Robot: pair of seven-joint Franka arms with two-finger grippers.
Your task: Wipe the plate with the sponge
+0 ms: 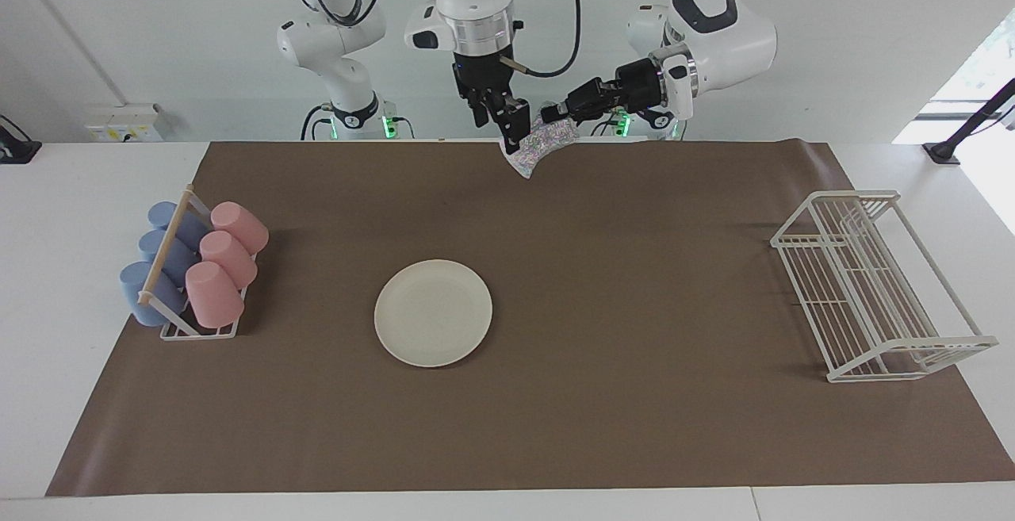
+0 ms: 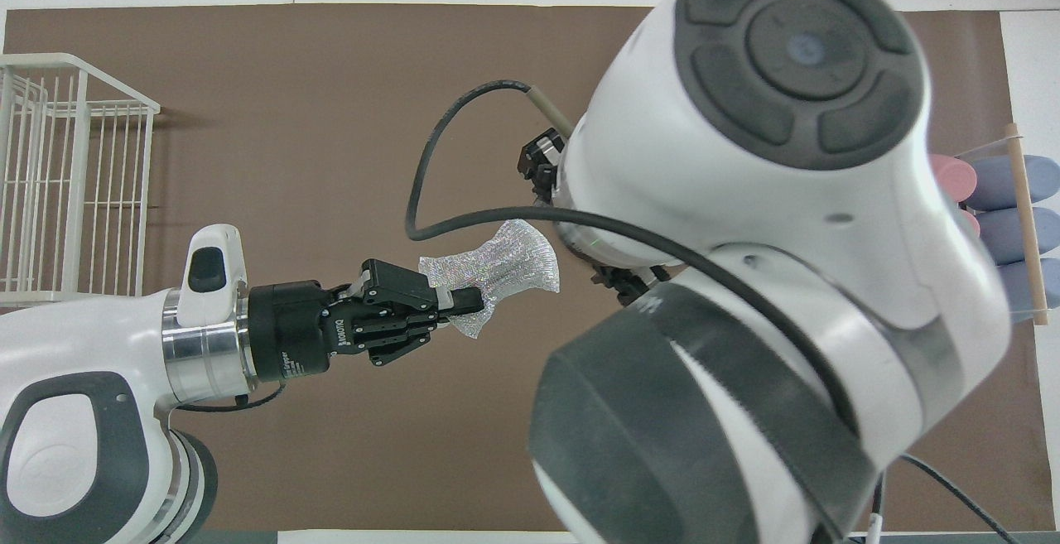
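Note:
The cream-white plate (image 1: 433, 312) lies flat on the brown mat, near the middle; the right arm hides it in the overhead view. The silvery mesh sponge (image 1: 543, 144) hangs in the air over the middle of the mat and also shows in the overhead view (image 2: 509, 267). My left gripper (image 1: 553, 114) reaches in sideways and is shut on the sponge, as the overhead view (image 2: 465, 304) shows too. My right gripper (image 1: 496, 120) points down right beside the sponge, fingers apart and empty; it is hidden under its own arm in the overhead view.
A rack of pink and blue cups (image 1: 194, 271) stands toward the right arm's end of the mat (image 1: 634, 283); part of it shows in the overhead view (image 2: 1006, 213). A white wire dish rack (image 1: 872, 287) stands toward the left arm's end, also seen from overhead (image 2: 70, 180).

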